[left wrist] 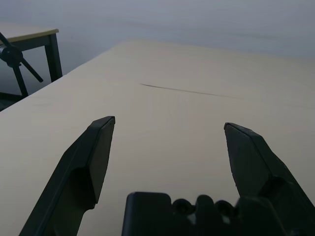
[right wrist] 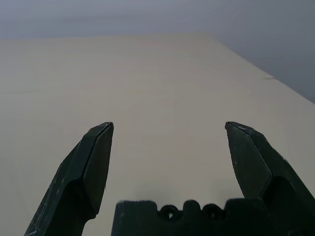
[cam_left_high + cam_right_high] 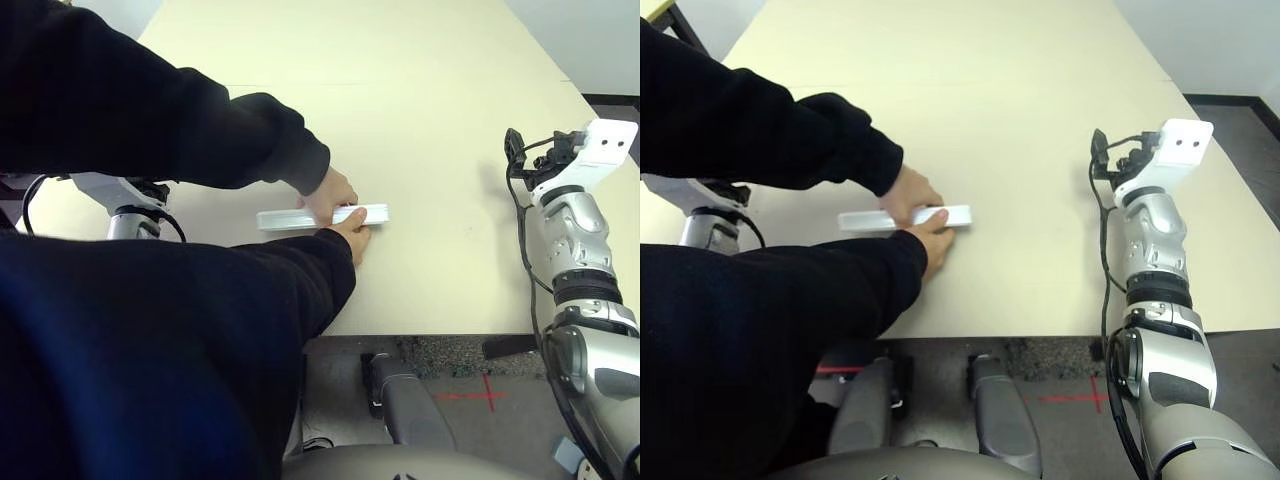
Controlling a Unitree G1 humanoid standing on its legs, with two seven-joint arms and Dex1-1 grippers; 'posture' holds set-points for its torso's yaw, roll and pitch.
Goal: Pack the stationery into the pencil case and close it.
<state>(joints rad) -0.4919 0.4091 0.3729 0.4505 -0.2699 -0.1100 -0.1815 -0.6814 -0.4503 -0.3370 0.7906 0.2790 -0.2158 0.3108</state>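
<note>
The pencil case (image 3: 322,217) lies between your grippers, well left of the right gripper (image 2: 167,129), under a person's hands (image 3: 330,192), and both the right and the left gripper (image 1: 167,125) stand spread wide, holding nothing.

Pencil case (image 3: 322,217) stands on its long edge on tabletop (image 3: 420,120), near its front edge, about midway between the two arms. Person's two hands on it: one hand (image 3: 328,192) behind it, other hand (image 3: 353,232) in front, both touching. Left claw (image 1: 170,130) over tabletop's left part, right claw (image 2: 170,130) over right part, both well apart from case.
</note>
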